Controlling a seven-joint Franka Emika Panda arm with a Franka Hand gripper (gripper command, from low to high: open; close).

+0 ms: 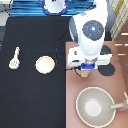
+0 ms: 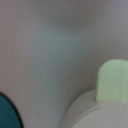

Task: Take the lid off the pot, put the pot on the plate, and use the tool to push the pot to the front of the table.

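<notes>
My gripper (image 1: 88, 68) hangs low over the stove block, right above the pot (image 1: 85, 73). Only a tan edge of the pot shows below the hand in the exterior view, and I cannot make out the lid apart from it. The wrist view shows a pale round rim (image 2: 87, 112) with a yellow-green side tab (image 2: 113, 80) on the pinkish stove top. The cream plate (image 1: 45, 64) lies on the black table (image 1: 35, 100), left of the stove. The cream spatula (image 1: 14, 58) lies further left.
The brownish-pink stove block (image 1: 72, 85) fills the exterior view's right side. A black burner (image 1: 109, 71) sits just right of the hand. The large grey sink (image 1: 95, 106) with its tap stands at the bottom right. A white object (image 1: 54, 6) stands at the top.
</notes>
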